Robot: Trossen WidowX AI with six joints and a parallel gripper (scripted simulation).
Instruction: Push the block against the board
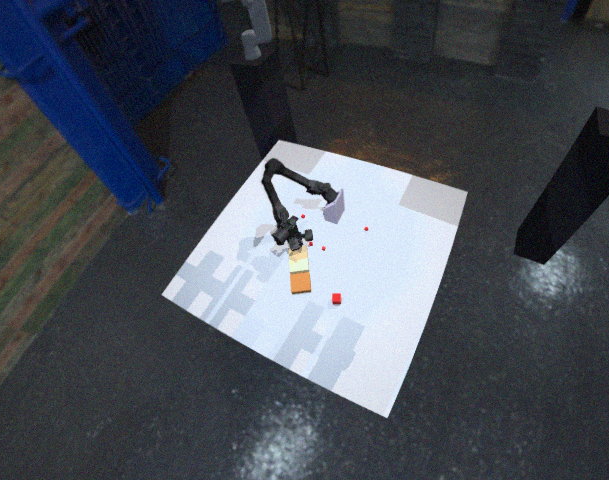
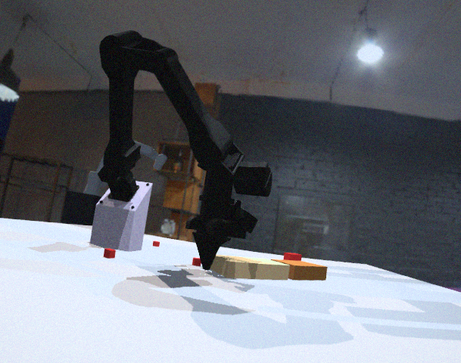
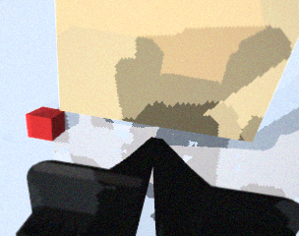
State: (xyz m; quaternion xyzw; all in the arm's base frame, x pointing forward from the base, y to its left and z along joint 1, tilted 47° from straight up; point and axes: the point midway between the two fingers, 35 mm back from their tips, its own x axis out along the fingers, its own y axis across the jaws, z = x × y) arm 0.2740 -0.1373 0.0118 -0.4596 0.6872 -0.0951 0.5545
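The tan board (image 1: 299,266) (image 2: 261,270) (image 3: 189,54) lies flat on the white table, partly in the arm's shadow. The orange square block (image 1: 300,283) (image 2: 310,272) lies flat at the board's far end from the gripper. Their facing sides appear to touch, and their side edges look nearly even in the top view; a very thin gap cannot be ruled out. My gripper (image 1: 295,249) (image 2: 207,268) (image 3: 155,144) is shut and empty, pointing down low at the board's near end. The wrist view shows a small space between fingertips and board edge. The block is outside the wrist view.
A larger red cube (image 1: 336,298) (image 2: 292,255) lies to one side of the orange block. A small red cube (image 3: 45,124) is near the board's near corner, with several others around. The arm's lavender base mount (image 1: 334,209) (image 2: 116,226) stands behind the gripper.
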